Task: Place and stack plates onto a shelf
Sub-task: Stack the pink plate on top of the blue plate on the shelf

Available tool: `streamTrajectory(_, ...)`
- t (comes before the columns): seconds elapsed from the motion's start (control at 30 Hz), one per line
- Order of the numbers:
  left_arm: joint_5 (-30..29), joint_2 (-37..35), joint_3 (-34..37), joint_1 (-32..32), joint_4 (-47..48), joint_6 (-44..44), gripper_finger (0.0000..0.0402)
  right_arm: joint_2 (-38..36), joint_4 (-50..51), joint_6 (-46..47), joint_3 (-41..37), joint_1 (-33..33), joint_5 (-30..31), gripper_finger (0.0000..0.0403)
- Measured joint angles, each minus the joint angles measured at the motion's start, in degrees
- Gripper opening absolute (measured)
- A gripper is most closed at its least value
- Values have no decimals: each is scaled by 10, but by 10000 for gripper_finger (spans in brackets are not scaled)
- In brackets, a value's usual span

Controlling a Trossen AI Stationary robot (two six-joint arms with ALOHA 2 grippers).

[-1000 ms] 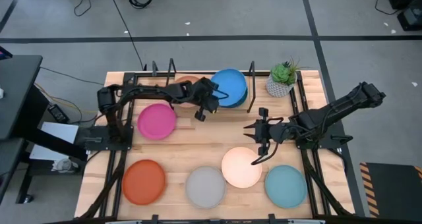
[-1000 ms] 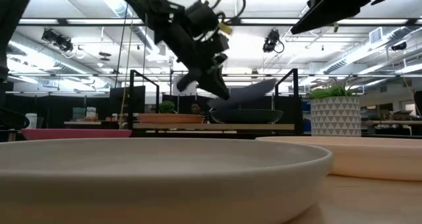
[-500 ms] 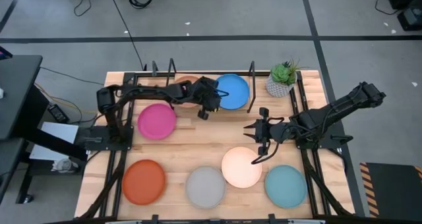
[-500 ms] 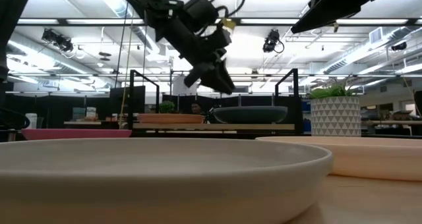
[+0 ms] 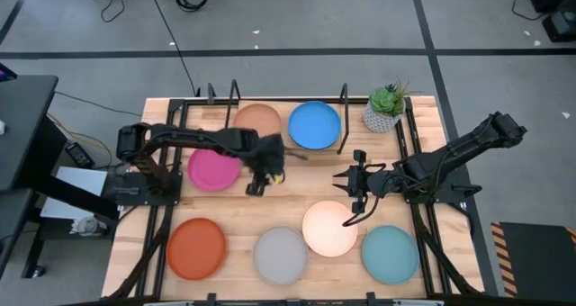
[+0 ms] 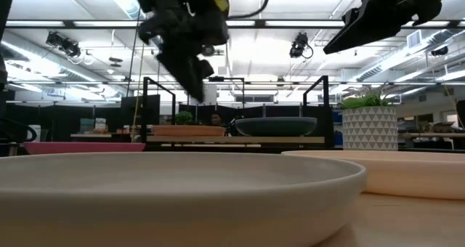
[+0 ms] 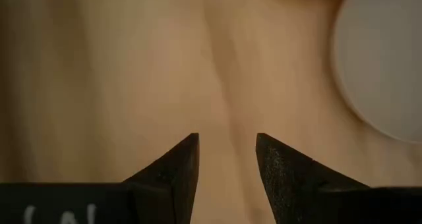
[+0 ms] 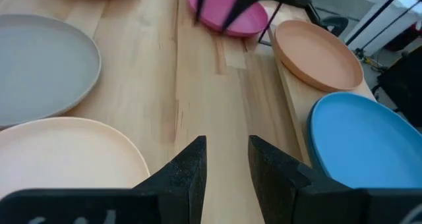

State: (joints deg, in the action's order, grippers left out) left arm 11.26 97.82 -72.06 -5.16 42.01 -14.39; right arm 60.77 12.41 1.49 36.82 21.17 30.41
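Observation:
On the shelf at the table's far edge, a tan plate lies flat on the left and a blue plate on the right. The pink plate lies on the table just in front of the shelf. The orange, grey, cream and light blue plates lie in a row near the front edge. My left gripper hangs part open over bare wood, right of the pink plate. My right gripper hovers part open beyond the cream plate's far rim.
A potted plant stands at the shelf's right end. Black hoop uprights rise from the shelf. Bare wood lies between the shelf and the front row of plates, where both grippers hang.
My left gripper has let go of the blue plate, which has gone from tilted to lying flat on the shelf. The gripper has then drawn back toward the table's near and left edges, ending beside the pink plate.

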Motion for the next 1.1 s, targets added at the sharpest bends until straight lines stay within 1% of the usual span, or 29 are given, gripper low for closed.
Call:
streamTrajectory(0.1,-39,2,22,34,39,58,159,0,-11,-3,-7,0,0,118)
streamTrajectory(0.2,-94,2,54,65,45,106,154,0,-16,-16,-11,0,0,118)
streamTrajectory(0.43,-127,-8,136,94,46,216,127,0,-58,-73,-17,-3,0,118)
streamTrajectory(0.57,-165,-35,160,111,46,263,118,0,-75,-95,-17,-11,-5,118)
streamTrajectory(0.67,-196,-61,163,136,49,289,116,0,-79,-106,-17,-20,-11,118)
streamTrajectory(0.83,-271,-92,163,174,125,369,117,0,-85,-107,-17,-33,-35,118)
streamTrajectory(0.9,-296,-96,163,187,129,393,120,0,-87,-107,-17,-35,-48,118)
streamTrajectory(1.03,-317,-95,165,203,129,406,140,0,-90,-105,-17,-35,-50,118)
streamTrajectory(1.1,-328,-95,183,203,121,408,154,0,-90,-102,-17,-34,-50,118)
